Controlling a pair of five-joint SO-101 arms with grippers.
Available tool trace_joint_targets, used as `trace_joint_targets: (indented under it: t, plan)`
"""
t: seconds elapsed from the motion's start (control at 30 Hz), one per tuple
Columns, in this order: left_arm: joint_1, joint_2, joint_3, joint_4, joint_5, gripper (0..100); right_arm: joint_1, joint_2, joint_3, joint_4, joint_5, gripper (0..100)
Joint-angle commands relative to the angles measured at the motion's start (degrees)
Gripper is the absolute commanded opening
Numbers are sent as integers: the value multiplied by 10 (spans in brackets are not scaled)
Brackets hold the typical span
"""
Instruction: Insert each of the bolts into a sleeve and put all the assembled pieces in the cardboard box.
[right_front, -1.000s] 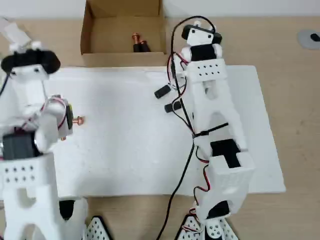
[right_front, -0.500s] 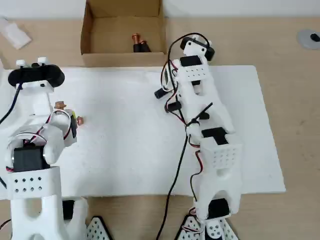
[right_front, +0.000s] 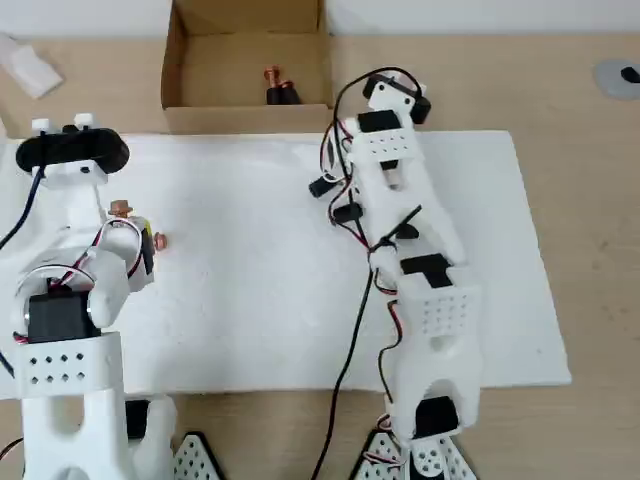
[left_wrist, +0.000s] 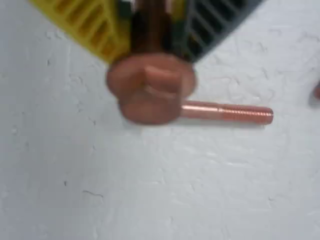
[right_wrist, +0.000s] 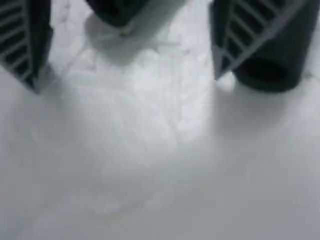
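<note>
The copper flanged bolt (left_wrist: 150, 92) sits in the left hand (left_wrist: 150, 30), which is clenched on its shank. Its yellow finger and black finger press from either side, and the bolt head points out past the fingertips. A second copper bolt (left_wrist: 227, 112) lies flat on the white foam sheet (right_front: 250, 290), just beyond the held one and apart from it.

As I read it, the step in hand is mating this bolt with a sleeve. The threaded end appears to be buried between the fingers, so the bolt may need regripping nearer the head before it can enter a bore. The two axes should then be lined up before any push, and the push itself should be slow.

Two short black cylindrical sleeves (right_front: 322, 185) (right_front: 345, 213) lie on the sheet beside the right arm. The right hand (right_wrist: 127, 82) is spread wide and holds nothing. One sleeve (right_wrist: 272, 65) is just beside one finger and outside the gap, so the hand should be centred over a sleeve before closing.

The open cardboard box (right_front: 170, 70) stands on the desk (right_front: 580, 150) at the sheet's far edge. It already holds two assembled bolts and sleeves (right_front: 275, 85).
</note>
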Motion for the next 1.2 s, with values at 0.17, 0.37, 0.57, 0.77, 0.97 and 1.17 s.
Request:
trace_joint_targets:
  t: [0.17, 0.37, 0.57, 0.77, 0.97, 1.17]
  plan:
    - [11, -13, -2, -11, -2, 8, -73, 0, -50, 80, -55, 253]
    - [11, -13, -2, -10, -2, 8, -74, 5, -49, 104, -65, 253]
    - [11, -12, -1, -11, -2, 9, -54, 29, -56, 99, -74, 253]
    - [11, -12, 8, -15, -2, 9, -41, 41, -56, 84, -74, 253]
    - [11, -12, 26, -14, -2, 9, -44, 39, -103, 75, -74, 253]
    - [11, -12, 24, -13, -3, 9, -44, 40, -197, 92, -74, 253]
